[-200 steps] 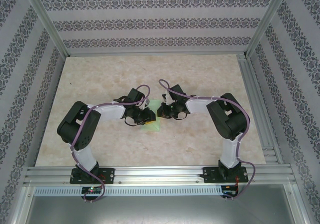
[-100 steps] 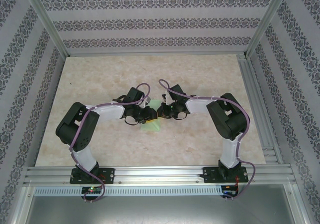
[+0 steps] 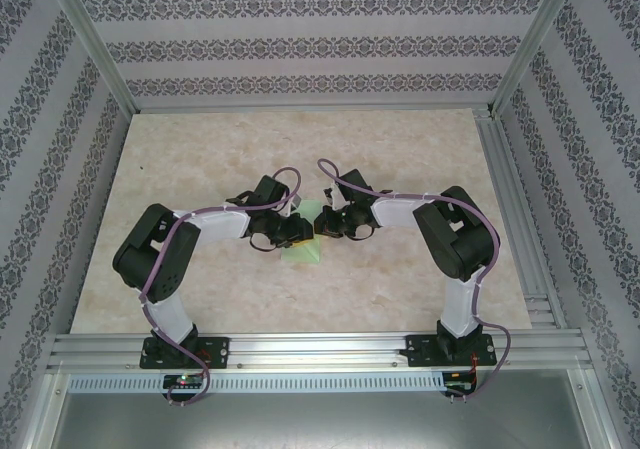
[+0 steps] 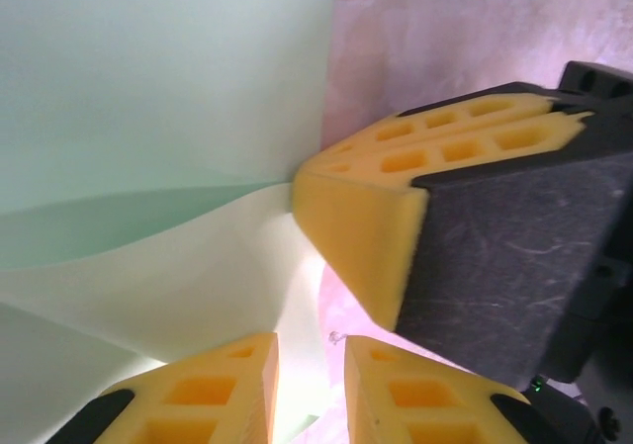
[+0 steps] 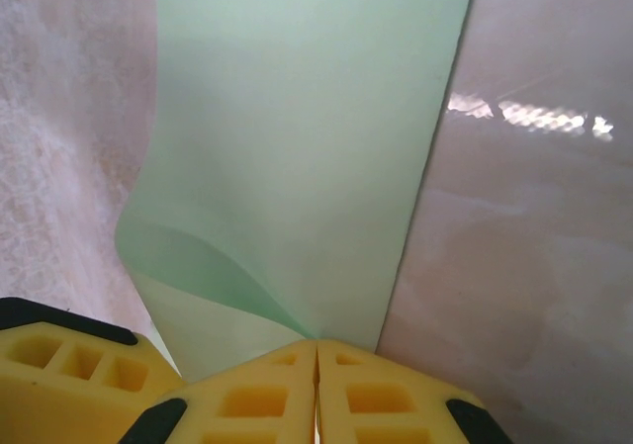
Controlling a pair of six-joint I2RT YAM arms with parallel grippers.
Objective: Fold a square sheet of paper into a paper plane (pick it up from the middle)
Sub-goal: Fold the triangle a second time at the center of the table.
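Early fold in hand; square sheet of paper lies midway between the side edges of the bench; right pincer closed, pinching its lifted edge; left pincer slightly apart astride a flap; next, probably a firm crease.

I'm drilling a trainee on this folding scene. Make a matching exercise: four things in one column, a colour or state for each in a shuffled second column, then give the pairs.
Column 1
1. paper
2. left end effector
3. right end effector
4. table

Column 2
A. marbled beige
B. pinched shut on the paper
C. pale green, one part curling up
D. open, paper edge in the gap

Pairs: 1-C; 2-D; 3-B; 4-A
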